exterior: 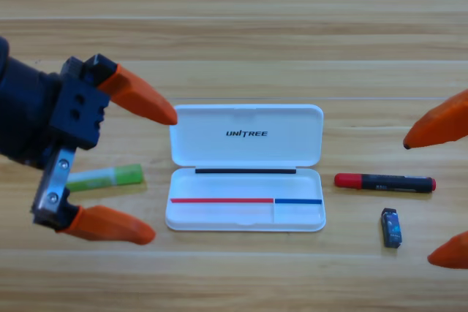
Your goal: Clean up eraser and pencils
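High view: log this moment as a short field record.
case: white case, open, table centre, nothing put inside
green pencil: left of case, on table
black pencil: right of case, on table
eraser: below black pencil, on table
left gripper: open, high above the table
right gripper: open, at right edge

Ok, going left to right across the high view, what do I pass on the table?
Left gripper, jaws open → light green pencil → open white plastic case → black pencil with red cap → small dark blue eraser → right gripper, jaws open, at the edge.
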